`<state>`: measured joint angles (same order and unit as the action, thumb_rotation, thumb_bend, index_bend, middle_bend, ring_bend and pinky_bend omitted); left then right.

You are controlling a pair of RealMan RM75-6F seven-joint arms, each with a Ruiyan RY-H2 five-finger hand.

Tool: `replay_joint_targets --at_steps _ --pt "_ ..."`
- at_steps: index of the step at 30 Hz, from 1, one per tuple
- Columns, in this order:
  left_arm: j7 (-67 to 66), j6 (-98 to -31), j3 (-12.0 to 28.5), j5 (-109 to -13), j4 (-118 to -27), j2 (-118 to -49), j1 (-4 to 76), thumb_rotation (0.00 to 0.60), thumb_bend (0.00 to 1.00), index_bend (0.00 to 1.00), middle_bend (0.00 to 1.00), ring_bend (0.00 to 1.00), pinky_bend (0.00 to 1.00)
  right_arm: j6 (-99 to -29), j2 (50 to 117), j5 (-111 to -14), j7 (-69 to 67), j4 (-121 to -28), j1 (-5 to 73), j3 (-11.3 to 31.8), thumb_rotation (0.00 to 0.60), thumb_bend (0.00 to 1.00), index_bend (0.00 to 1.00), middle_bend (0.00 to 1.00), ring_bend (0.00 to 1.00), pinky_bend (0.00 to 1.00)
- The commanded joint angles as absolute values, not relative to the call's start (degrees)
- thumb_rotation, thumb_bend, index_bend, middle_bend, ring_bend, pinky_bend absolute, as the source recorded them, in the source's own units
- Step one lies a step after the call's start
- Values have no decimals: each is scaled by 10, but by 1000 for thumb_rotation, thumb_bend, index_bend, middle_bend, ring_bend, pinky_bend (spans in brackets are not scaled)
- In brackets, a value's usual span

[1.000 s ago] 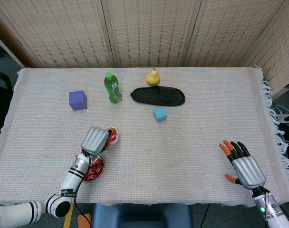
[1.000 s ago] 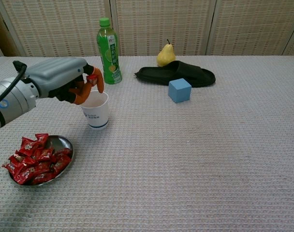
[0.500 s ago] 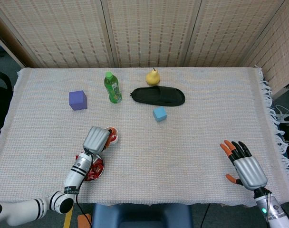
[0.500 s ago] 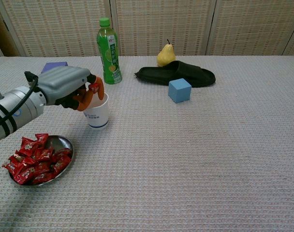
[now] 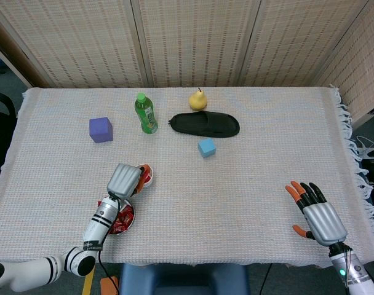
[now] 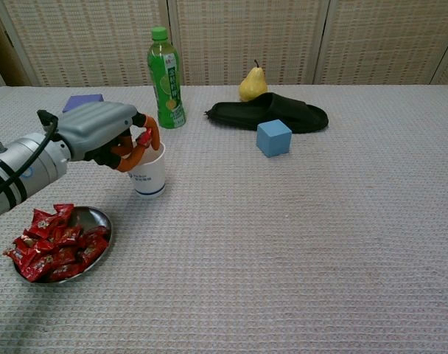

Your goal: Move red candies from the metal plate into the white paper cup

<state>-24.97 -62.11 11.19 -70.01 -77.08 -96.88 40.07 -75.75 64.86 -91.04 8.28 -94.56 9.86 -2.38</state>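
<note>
White woven tablecloth (image 5: 248, 178) covers table; wicker screens (image 5: 193, 37) behind

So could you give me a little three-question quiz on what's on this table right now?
1. True or false: the left hand pinches a red candy over the white paper cup.
2. What lies just behind the blue cube? A) black slipper B) purple cube C) metal plate
3. Fill in: the pear is coloured ____.

Key: 1 true; 2 A, the black slipper; 3 yellow.
</note>
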Motion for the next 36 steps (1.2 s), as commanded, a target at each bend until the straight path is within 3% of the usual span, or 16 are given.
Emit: replay_joint_targets --at_steps 1,11,19,28,36 --pt "-249 -624 111 -702 -772 -968 400 600 564 343 1000 1000 1000 -757 649 -911 84 -946 98 -24 600 96 0 0 0 0" --pt "-227 -648 107 -723 -807 -945 389 600 522 307 1000 1000 1000 -756 649 -910 84 -946 99 -24 600 96 0 0 0 0" --pt "-170 -727 46 -801 -910 -851 317 600 398 232 1000 1000 1000 -764 646 -924 79 -948 95 -29 600 96 0 0 0 0" --pt "-146 -751 -35 -841 -901 -818 250 600 381 202 1000 1000 1000 -782 647 -946 74 -949 92 -32 600 96 0 0 0 0" --pt "-136 -734 -42 -829 -855 -841 234 600 372 184 1000 1000 1000 -818 652 -982 55 -936 85 -35 600 96 0 0 0 0"
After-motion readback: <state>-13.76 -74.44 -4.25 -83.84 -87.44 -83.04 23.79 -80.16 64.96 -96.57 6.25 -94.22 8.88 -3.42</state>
